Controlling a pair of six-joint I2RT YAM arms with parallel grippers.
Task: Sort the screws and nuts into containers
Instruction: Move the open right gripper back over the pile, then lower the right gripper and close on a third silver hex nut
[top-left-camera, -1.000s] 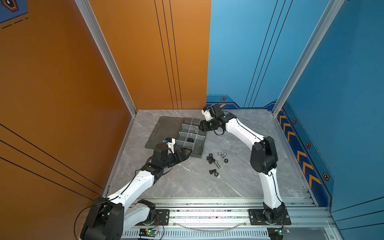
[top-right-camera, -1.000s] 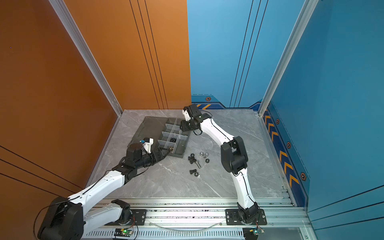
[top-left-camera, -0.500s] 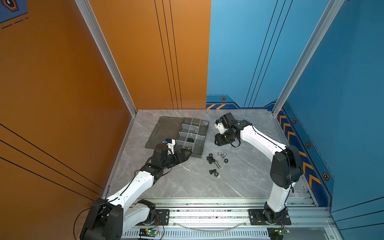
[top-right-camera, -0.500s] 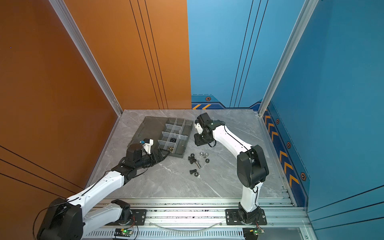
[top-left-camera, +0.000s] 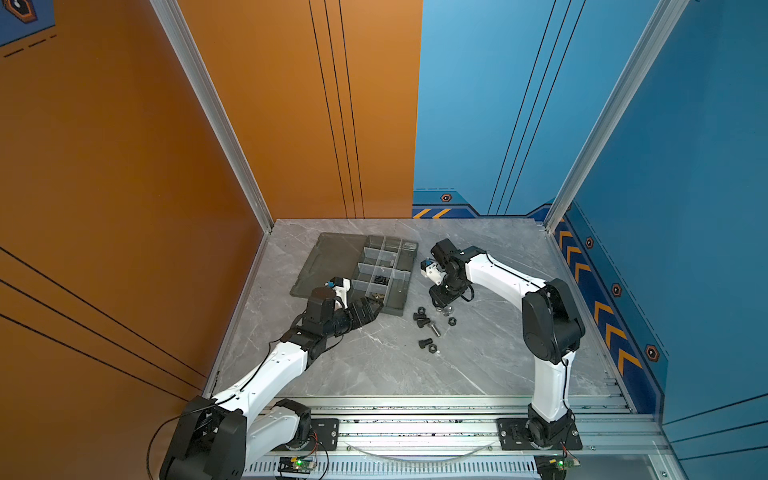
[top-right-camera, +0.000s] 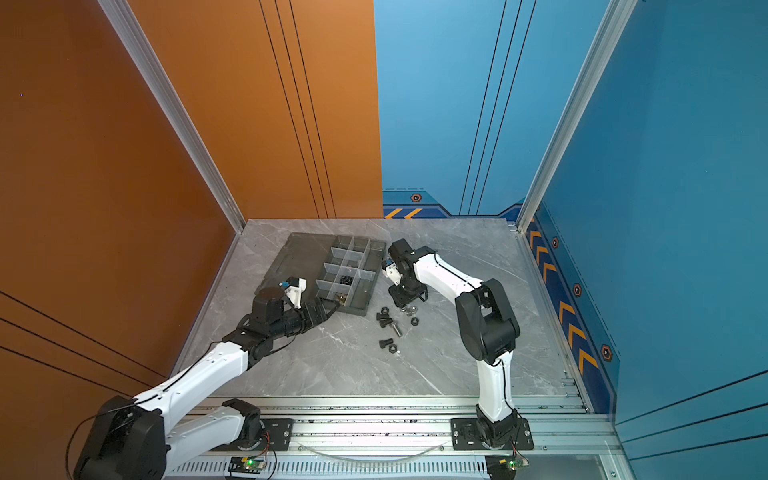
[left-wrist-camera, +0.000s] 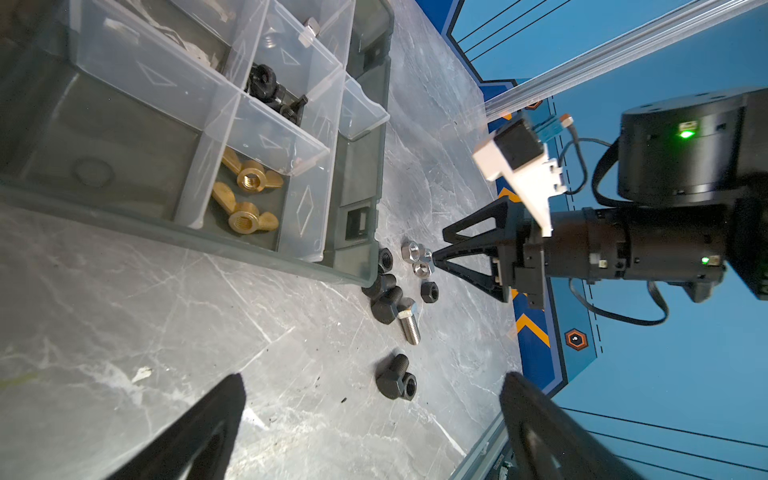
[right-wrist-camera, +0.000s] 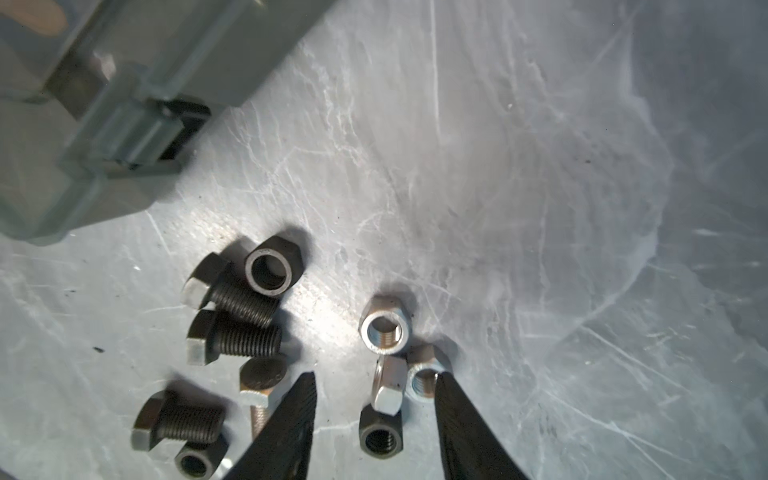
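Note:
The dark grey tray (top-left-camera: 396, 309) of containers lies at mid-left, also seen in the left wrist view (left-wrist-camera: 166, 233). One cell holds brass winged nuts (left-wrist-camera: 248, 179), another holds black pieces (left-wrist-camera: 270, 89). Loose on the table lie black screws (right-wrist-camera: 235, 300), a silver screw (right-wrist-camera: 258, 392), black nuts (right-wrist-camera: 270, 270) and silver nuts (right-wrist-camera: 384, 330). My right gripper (right-wrist-camera: 376, 409) is low over them and open. A silver nut on edge (right-wrist-camera: 390, 386) and a black nut (right-wrist-camera: 380, 436) sit between its fingers; one fingertip (right-wrist-camera: 446, 390) is above another silver nut (right-wrist-camera: 422, 380). My left gripper (left-wrist-camera: 372, 382) hangs open and empty by the tray's near corner (top-left-camera: 370, 308).
The tray's flat lid panel (top-left-camera: 332, 257) lies open on its left side. A black screw with a nut (top-left-camera: 428, 345) lies apart, nearer the front. Orange and blue walls enclose the marble table (top-left-camera: 374, 365); a metal rail runs along the front.
My right arm has swung from above the tray back out to the loose pile and come down over the silver nuts. The left arm has stayed put.

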